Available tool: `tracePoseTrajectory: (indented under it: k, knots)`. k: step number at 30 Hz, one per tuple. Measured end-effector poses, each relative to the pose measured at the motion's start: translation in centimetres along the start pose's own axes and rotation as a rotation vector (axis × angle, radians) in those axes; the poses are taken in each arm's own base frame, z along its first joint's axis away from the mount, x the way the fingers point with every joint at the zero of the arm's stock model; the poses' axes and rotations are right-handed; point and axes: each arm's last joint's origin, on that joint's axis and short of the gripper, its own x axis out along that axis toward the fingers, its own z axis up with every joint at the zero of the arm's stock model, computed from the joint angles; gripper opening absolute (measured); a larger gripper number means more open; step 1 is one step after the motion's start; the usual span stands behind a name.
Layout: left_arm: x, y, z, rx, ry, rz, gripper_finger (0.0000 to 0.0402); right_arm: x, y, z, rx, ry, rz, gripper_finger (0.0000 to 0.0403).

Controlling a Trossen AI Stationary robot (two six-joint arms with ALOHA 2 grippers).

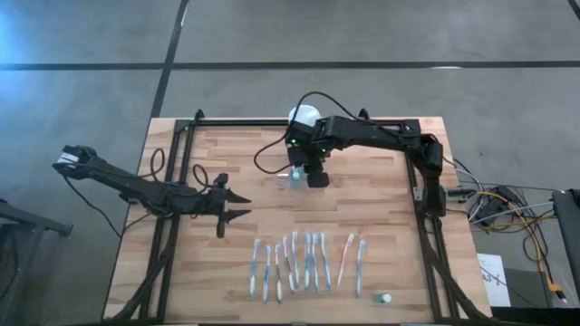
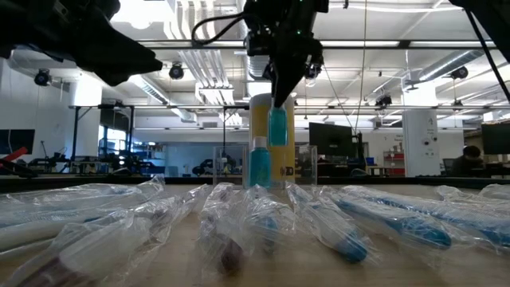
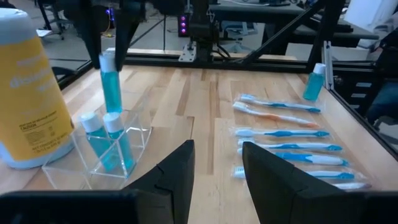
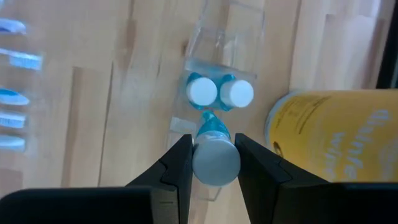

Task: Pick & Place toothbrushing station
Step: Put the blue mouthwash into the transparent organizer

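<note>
The clear plastic holder (image 3: pixel 138 132) stands on the table beside the yellow jar with a white lid (image 3: pixel 28 93). Two small blue bottles with white caps (image 4: pixel 202 92) (image 4: pixel 237 93) stand upright in it. My right gripper (image 4: pixel 214 163) is over the holder (image 1: pixel 288 179), shut on a third small blue bottle (image 2: pixel 276 127). My left gripper (image 3: pixel 217 174) is open and empty above the table's left middle (image 1: pixel 243 205), pointing toward the holder. Wrapped toothbrushes (image 1: pixel 308 263) lie in a row near the front edge. My right gripper pinches the blue bottle at its capped upper end (image 4: pixel 216 163) between its two fingers. The fingers (image 2: pixel 280 84) come from above, pointing down. The bottle hangs upright below them, clear of the table, with its lower end (image 3: pixel 112 107) about level with the caps of the two bottles in the holder.
Another small blue bottle (image 3: pixel 314 82) stands near the table's front right corner (image 1: pixel 385 297). The yellow jar (image 4: pixel 339 140) stands close beside the holder on its far side. A dark frame (image 1: pixel 426 181) runs along the table's sides and back. Bare wood lies between holder and toothbrushes.
</note>
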Motion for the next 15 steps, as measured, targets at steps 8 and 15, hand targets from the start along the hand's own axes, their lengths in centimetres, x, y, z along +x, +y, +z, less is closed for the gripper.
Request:
tracePoseTrajectory:
  k: [8, 15]
  knots:
    - [0.0, 0.0, 0.1, -0.020, -0.003, 0.000, 0.0140, 0.6, -0.3, -0.1, 0.008, -0.022, -0.035, 0.0095]
    - [0.0, 0.0, 0.1, -0.024, -0.002, 0.000, 0.0140, 1.4, -0.7, -0.3, 0.005, -0.020, -0.034, 0.0095]
